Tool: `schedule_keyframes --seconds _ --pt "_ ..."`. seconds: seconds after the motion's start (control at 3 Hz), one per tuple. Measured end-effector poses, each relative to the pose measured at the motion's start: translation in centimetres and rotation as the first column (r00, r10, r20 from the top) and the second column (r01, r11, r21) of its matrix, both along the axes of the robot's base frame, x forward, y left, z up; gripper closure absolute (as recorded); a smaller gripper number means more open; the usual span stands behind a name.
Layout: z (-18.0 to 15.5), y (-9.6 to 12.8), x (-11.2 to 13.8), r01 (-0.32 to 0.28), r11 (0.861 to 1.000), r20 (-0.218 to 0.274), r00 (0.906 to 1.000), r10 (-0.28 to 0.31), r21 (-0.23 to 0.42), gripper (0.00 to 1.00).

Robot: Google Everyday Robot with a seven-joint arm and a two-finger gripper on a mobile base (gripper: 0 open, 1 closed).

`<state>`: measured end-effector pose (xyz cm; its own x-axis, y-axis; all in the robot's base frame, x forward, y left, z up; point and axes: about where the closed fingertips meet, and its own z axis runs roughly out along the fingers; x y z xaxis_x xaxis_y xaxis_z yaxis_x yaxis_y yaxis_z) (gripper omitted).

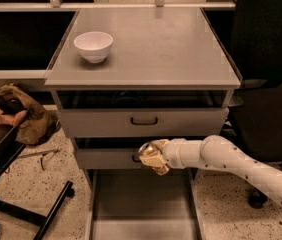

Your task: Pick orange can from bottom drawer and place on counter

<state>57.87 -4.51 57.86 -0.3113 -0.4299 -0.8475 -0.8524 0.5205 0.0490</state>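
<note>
My gripper [151, 156] comes in from the right on a white arm and is shut on the orange can [149, 154], a small shiny golden-orange can. It holds the can in the air in front of the middle drawer, above the open bottom drawer [141, 204]. The bottom drawer is a long grey tray pulled out toward the camera, and its visible floor is bare. The counter [171, 49] is the flat grey top of the cabinet, above and behind the gripper.
A white bowl [93, 45] stands on the counter's left part. Two grey drawers with black handles [144, 120] are shut. A black chair [266, 84] stands at the right. A brown cloth bundle [18, 114] and black frame legs [36, 209] lie on the floor at left.
</note>
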Motion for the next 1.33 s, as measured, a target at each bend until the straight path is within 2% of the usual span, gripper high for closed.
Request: schedule_keyframes --seconds 0.33,0.67,1.0,1.33 --pt "1.8 0.1 0.3 -0.004 1.0 0.003 1.0 0.004 0.022 1.0" --pt "7.4 0.1 0.6 -0.023 0.998 0.07 0.9974 0.019 0.061 1.0" --pt "15.8 0.5 1.2 -0.063 0.994 0.189 0.9808 0.046 0.084 1.0" --pt "22.6 0.3 3.1 -0.095 0.991 0.276 0.9589 0.066 0.091 1.0"
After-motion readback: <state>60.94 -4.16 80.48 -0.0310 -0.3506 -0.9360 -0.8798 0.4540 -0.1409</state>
